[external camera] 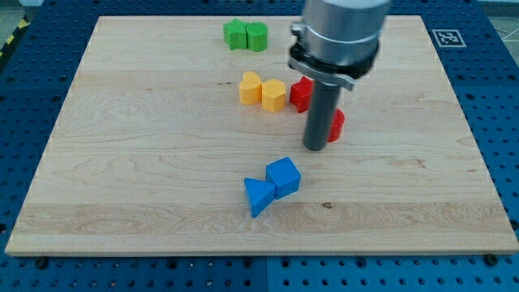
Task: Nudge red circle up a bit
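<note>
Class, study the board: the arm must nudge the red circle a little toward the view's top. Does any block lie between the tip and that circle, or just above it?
Nothing separates them: my tip sits right at the red circle, on its lower left. Above it, the other red block, partly hidden by the rod, lies up-left, seemingly off a straight upward path.

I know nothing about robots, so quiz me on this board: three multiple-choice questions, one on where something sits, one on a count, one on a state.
1. Where is my tip?
A. by the green blocks
B. at the lower left edge of the red circle block
C. on the blue cube

2. How many yellow blocks are there?
A. one
B. two
C. three

3. The blue cube and blue triangular block are:
A. touching
B. far apart
C. stacked

Answers: 1 B, the rod ends beside the red piece it partly hides. 2 B, a yellow pair sits side by side. 3 A, their edges meet on the wooden board.
</note>
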Robot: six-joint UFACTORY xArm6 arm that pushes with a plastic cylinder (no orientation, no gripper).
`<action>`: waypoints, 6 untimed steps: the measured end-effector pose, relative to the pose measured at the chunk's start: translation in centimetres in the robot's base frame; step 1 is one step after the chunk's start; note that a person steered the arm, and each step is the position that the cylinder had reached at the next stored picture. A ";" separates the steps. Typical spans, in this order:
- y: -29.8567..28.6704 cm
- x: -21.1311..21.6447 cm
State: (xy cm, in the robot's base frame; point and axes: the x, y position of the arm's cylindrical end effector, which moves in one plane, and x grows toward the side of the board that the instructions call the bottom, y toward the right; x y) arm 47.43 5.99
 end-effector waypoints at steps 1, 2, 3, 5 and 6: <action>0.9 1.0; 4.3 4.3; 7.9 3.9; 6.5 1.4; 2.7 0.6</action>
